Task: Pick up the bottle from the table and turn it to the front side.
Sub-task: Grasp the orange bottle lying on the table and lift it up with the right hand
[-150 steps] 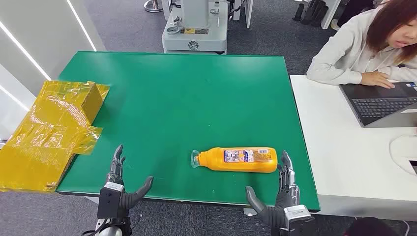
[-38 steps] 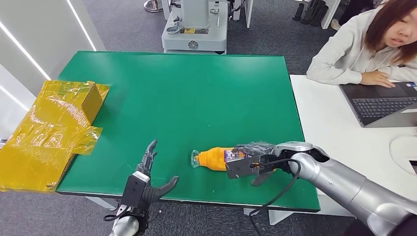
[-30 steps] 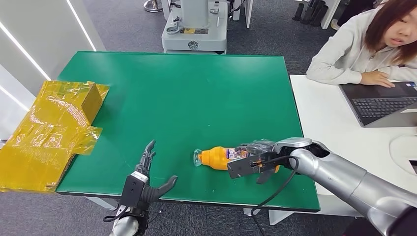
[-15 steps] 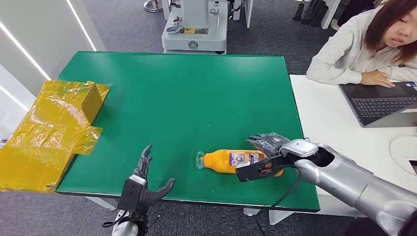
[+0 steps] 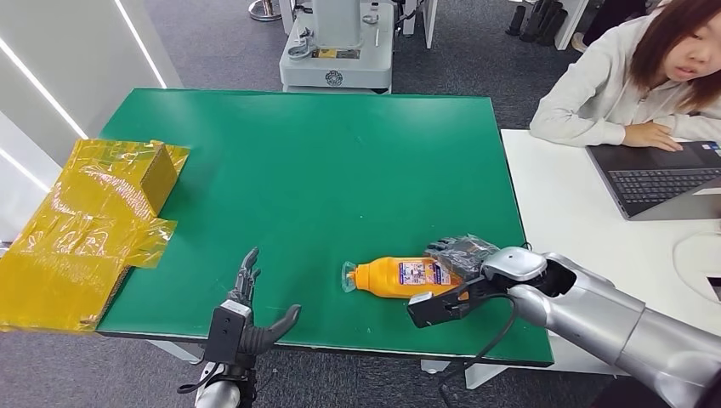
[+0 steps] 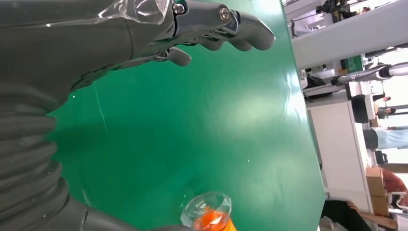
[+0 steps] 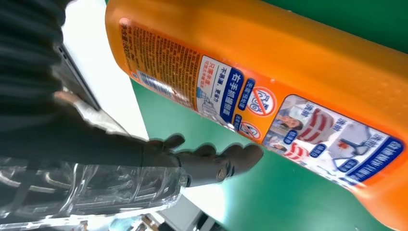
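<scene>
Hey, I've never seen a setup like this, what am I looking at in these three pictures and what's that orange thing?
This is a humanoid robot with two silver arms, each ending in a many-fingered hand. The wide picture is its own head view, looking down at a green table. The other two come from cameras at its wrists, so they look turned.

The orange thing is a bottle lying on its side near the table's front edge, with a clear cap pointing toward the robot's left. The right hand is open at the bottle's base end, not gripping it; the right wrist view shows the printed label close up with dark fingers beside it. The left hand hovers open at the table's front edge, holding nothing.

A yellow wrapped box sits at the table's left edge. A person works at a laptop on the white desk alongside.
</scene>
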